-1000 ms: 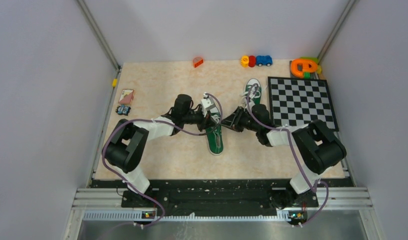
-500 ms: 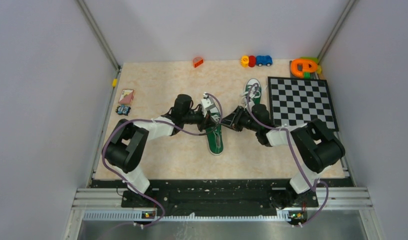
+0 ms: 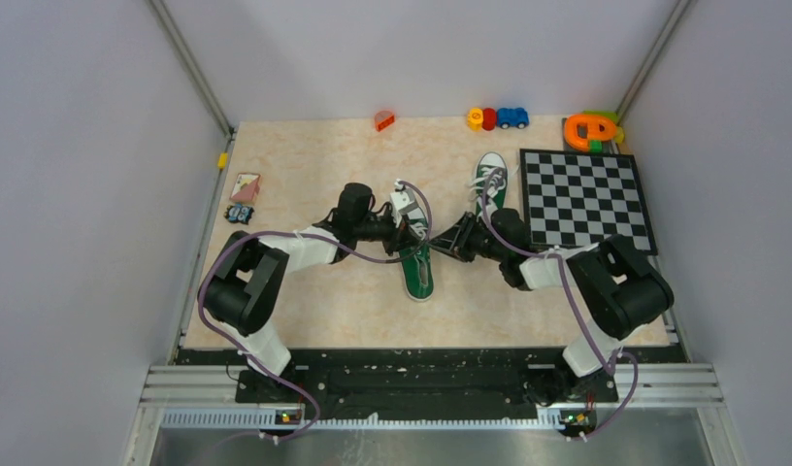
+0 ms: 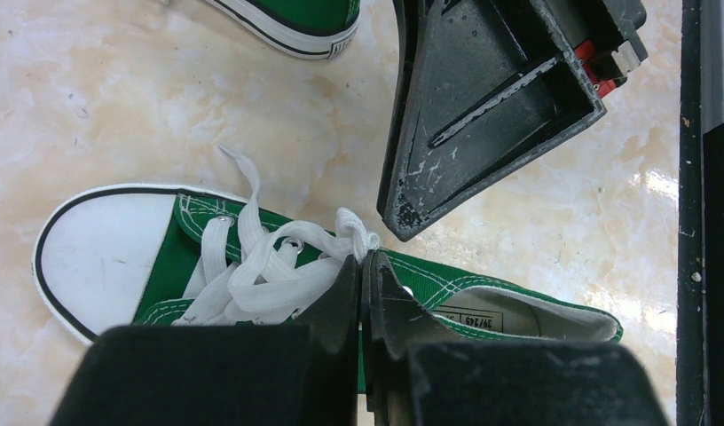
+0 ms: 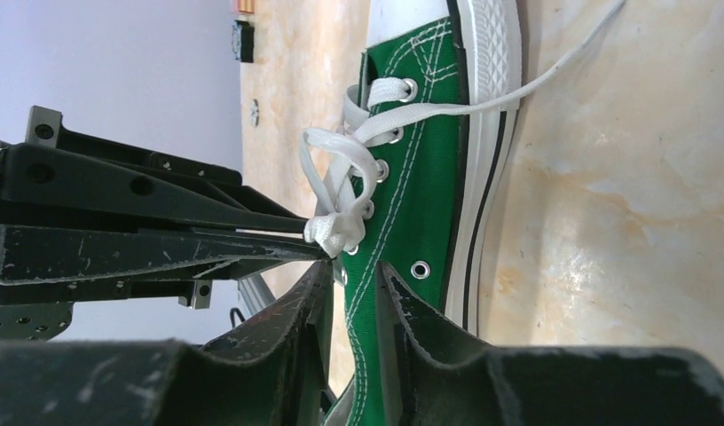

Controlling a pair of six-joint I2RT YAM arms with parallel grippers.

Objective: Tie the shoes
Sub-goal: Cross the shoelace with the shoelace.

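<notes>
Two green shoes with white toe caps and laces lie on the table. The near shoe (image 3: 418, 274) (image 4: 106, 257) (image 5: 429, 169) is between both arms. The far shoe (image 3: 490, 173) (image 4: 296, 18) lies beside the chessboard. My left gripper (image 3: 412, 236) (image 4: 362, 259) is shut on a bunched white lace (image 4: 354, 238) (image 5: 334, 232) over the near shoe's eyelets. My right gripper (image 3: 439, 240) (image 5: 352, 271) stands open, its jaws either side of that shoe's green side wall, just below the held lace. A loose lace end (image 5: 554, 67) trails across the floor.
A chessboard (image 3: 586, 199) lies at the right. Toys line the back edge: an orange piece (image 3: 384, 120), small cars (image 3: 497, 117), an orange and green toy (image 3: 591, 129). Cards (image 3: 245, 186) and a small block (image 3: 240, 213) sit at the left.
My right arm has shifted slightly, uncovering more of the far shoe, and its jaws have parted a little. The left gripper and the lace it holds have stayed put.
</notes>
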